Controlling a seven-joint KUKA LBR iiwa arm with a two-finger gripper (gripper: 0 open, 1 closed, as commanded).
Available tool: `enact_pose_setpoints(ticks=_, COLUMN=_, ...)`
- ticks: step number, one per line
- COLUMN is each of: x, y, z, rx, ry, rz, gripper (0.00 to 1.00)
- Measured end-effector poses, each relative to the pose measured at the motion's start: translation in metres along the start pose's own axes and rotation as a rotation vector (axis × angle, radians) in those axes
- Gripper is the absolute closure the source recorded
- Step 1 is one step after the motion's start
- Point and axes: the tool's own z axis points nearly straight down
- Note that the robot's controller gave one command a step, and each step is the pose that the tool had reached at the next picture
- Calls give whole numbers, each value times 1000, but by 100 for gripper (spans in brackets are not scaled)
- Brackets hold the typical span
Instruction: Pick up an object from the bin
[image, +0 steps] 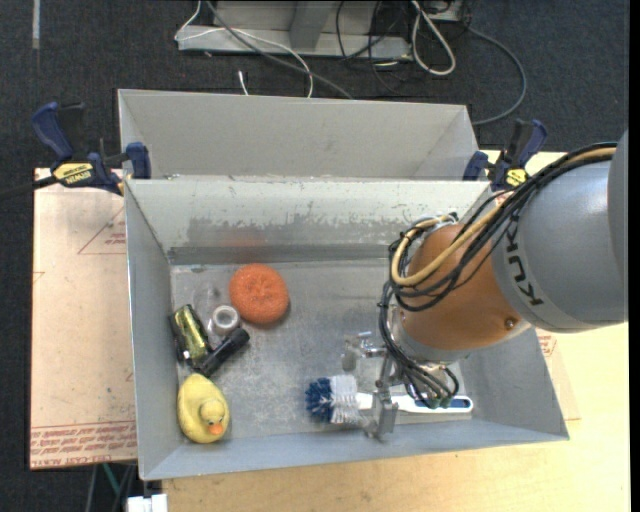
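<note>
Jaws spread apart, low over the neck of a blue-and-white bristle brush (333, 400), one side above it and one below, brush lying by the bin's (300, 210) near wall, yellow duck (203, 408) left of the brush, orange sponge (260, 295) up-left of it.

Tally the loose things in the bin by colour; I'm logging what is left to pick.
Orange: 1 (round scrubber)
Yellow: 1 (rubber duck)
Black: 2 (labelled cylinder, marker-like stick)
White: 1 (small ring)
Blue and white: 1 (brush)
Total: 6
</note>
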Motion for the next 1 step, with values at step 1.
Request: enact_pose_setpoints(ticks=1, x=-4, y=14, z=28, rx=3, ry=-32, rz=138, gripper=0)
